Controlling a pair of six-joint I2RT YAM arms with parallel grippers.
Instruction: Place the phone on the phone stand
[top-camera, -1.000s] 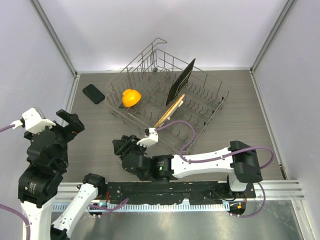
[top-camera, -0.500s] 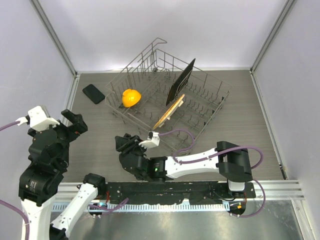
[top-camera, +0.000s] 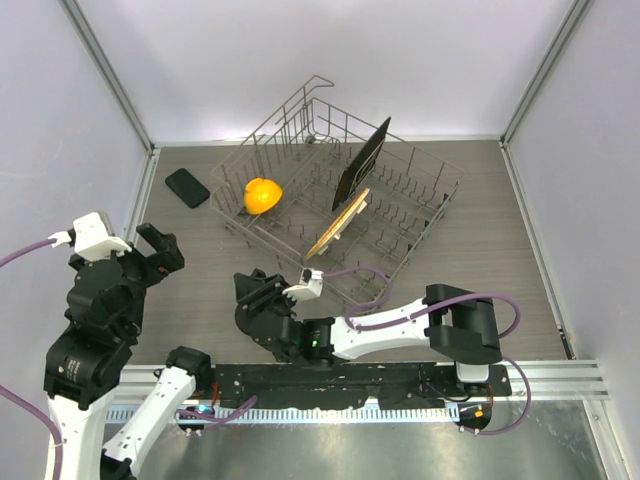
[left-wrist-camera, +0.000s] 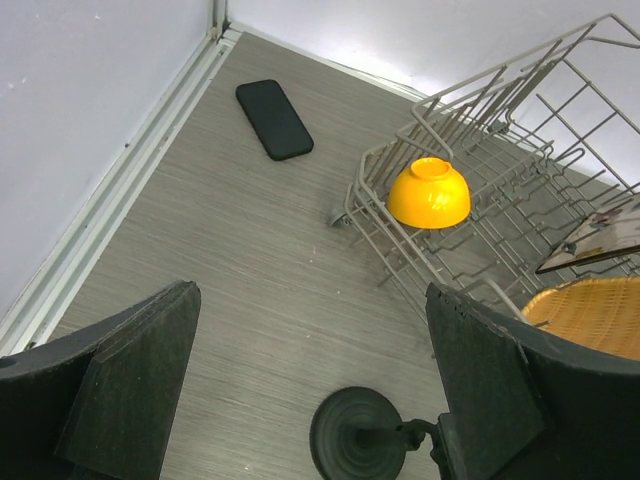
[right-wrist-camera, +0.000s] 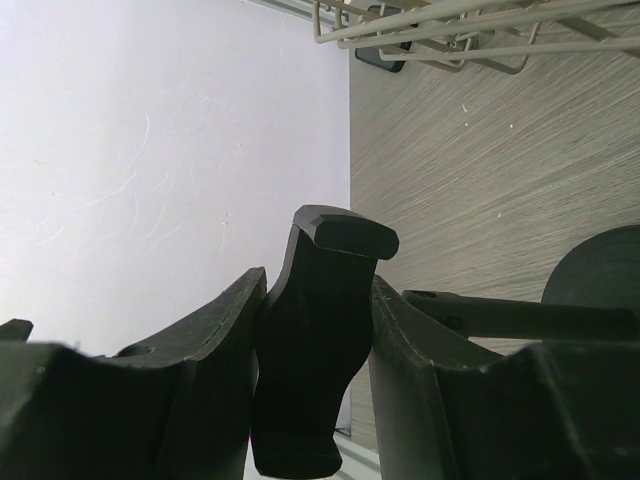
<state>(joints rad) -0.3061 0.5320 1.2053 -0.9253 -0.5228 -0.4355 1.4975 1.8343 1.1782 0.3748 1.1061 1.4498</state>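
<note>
Grey wood-grain table (top-camera: 500, 230) between white walls: my left gripper (top-camera: 155, 255) spread and empty, my right gripper (top-camera: 258, 295) clamped on the phone stand (left-wrist-camera: 355, 440).
From above, the phone (top-camera: 187, 187) lies flat at upper left beside the wire rack (top-camera: 400, 200); my right gripper, lower centre, hides the stand. Left wrist view: fingers (left-wrist-camera: 130, 380) wide apart, touching nothing; the stand's disc base sits bottom centre, its arm partly cut off. Right wrist view: both fingers pinch the stand's clip; the base is cropped at the right edge.

Phone (left-wrist-camera: 274, 119): glossy black slab with rounded corners, lying flat on the counter (left-wrist-camera: 250, 260) near the far-left corner.
Phone stand (left-wrist-camera: 352, 434): black, disc base on counter, upper clip pinched in right claw (right-wrist-camera: 320, 285).
</note>
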